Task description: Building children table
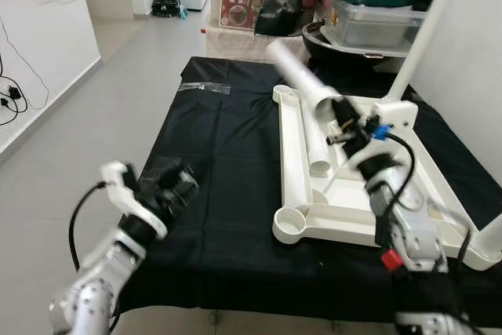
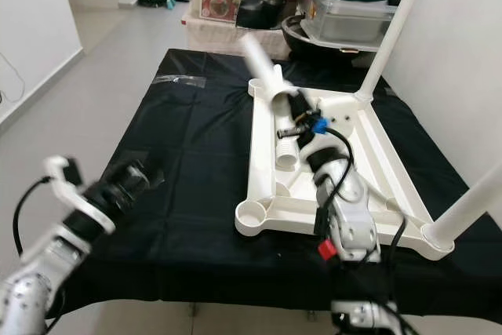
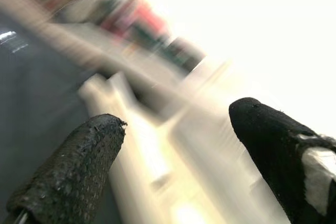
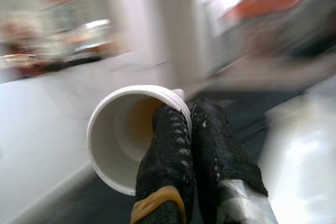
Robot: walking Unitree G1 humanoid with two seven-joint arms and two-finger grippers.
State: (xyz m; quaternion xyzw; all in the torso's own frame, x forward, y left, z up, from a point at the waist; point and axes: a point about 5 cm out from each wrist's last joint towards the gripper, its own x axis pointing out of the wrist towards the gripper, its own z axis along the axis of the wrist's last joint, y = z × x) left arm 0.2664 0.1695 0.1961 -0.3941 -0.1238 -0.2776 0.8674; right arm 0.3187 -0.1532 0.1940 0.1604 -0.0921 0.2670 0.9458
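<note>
Gripping a leg [image 1: 302, 78] by its open rim, right hand [image 1: 345, 127] pinching the wall, raised over the upturned table [image 1: 345, 221] | left hand [image 1: 169, 190] spread, moving apart | risk: thin rim pinch slipping, leg tipping before reaching a socket [image 1: 292, 223]

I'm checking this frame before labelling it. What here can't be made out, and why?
- White table leg in the right gripper: its far end is smeared by motion blur in both eye views.
- Right wrist view: everything behind the leg's open end is blurred.
- Left wrist view: the white table top is a pale smear past the left gripper.
- Upright leg: its top is cut off by the frame edge.
</note>
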